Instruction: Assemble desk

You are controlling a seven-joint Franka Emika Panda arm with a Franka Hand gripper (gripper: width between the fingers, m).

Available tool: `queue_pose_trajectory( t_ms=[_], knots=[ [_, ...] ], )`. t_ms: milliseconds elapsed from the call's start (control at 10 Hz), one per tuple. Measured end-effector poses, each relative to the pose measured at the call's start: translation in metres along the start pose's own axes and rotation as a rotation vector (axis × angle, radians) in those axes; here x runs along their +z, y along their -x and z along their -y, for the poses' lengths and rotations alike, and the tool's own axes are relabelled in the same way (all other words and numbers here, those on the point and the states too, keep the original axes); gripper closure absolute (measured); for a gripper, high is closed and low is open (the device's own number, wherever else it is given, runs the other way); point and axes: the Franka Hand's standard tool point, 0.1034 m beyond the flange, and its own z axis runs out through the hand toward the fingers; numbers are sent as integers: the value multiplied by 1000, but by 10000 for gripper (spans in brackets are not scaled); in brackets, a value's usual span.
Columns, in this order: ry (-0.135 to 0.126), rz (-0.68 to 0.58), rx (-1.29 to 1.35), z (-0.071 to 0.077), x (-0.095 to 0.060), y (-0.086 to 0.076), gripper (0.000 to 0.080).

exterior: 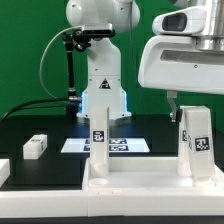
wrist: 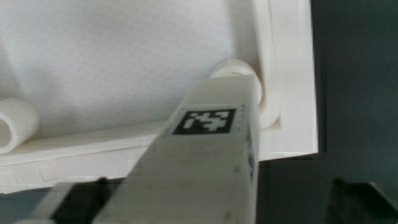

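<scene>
The desk top [exterior: 140, 185] lies flat in the foreground with its rim up. Three white tagged legs stand upright on it, one left of the exterior view's middle [exterior: 100, 140] and two at its right [exterior: 195, 140]. My gripper [exterior: 190, 103] hangs over one of the right legs, with one finger [exterior: 172, 100] showing beside the leg's top and a small gap between them. In the wrist view the leg [wrist: 205, 150] stands between my dark fingers [wrist: 68, 205], rising from a round corner socket [wrist: 244, 82] of the desk top [wrist: 107, 70]. My gripper [wrist: 214, 208] straddles the leg with its jaws apart.
A loose white leg [exterior: 35, 147] lies on the black table at the exterior view's left, and another white part [exterior: 3, 172] sits at the left edge. The marker board [exterior: 125, 146] lies behind the desk top. The robot base [exterior: 100, 80] stands at the back. A second socket [wrist: 18, 122] shows.
</scene>
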Motion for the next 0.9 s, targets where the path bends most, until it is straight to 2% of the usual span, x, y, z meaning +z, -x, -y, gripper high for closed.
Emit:
queue_pose_trajectory(
  t_ms=[200,800,900],
  knots=[
    [-2,0,126,1,0,0,505],
    [-5,-3,568,0,2,0,508],
    [-35,-31,695,-4,4,-3,508]
  ],
)
